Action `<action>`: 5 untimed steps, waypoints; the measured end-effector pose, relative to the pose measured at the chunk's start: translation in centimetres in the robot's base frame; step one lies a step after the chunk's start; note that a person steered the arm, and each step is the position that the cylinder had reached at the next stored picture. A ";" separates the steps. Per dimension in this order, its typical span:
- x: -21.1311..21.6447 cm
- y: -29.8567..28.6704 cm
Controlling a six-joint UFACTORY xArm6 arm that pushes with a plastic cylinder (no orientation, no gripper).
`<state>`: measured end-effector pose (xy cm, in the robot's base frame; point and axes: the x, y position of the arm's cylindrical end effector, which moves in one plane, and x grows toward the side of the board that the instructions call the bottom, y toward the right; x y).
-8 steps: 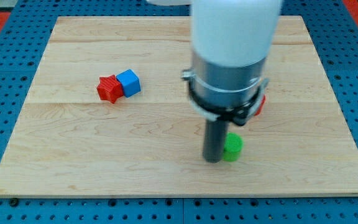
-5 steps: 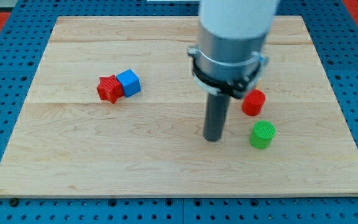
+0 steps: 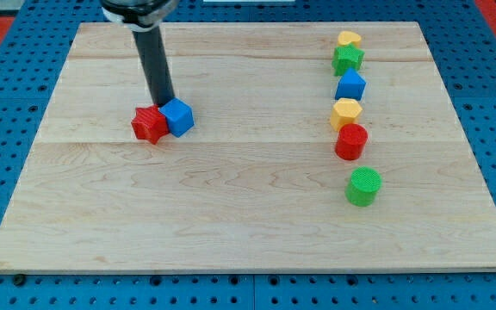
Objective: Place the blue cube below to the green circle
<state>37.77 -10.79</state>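
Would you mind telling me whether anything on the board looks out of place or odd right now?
Nothing looks damaged or spilled. The blue cube sits pressed against the red star at the view's left, far from the green circle at lower right. My tip stands just above that pair. A second blue block sits in the right-hand column.

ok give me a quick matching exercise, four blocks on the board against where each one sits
Blocks:
1. green cylinder
2. red star-shaped block
3. blue cube beside my tip
4. topmost yellow block

Places:
A. top of the column at the view's right
B. touching the blue cube, on its left in the view
C. bottom of the column at the view's right
D. just below and to the view's right of my tip

Pairs: 1-C, 2-B, 3-D, 4-A
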 end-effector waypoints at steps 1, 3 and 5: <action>0.1 4.8; -0.3 -1.2; 5.6 0.0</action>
<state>43.39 -10.81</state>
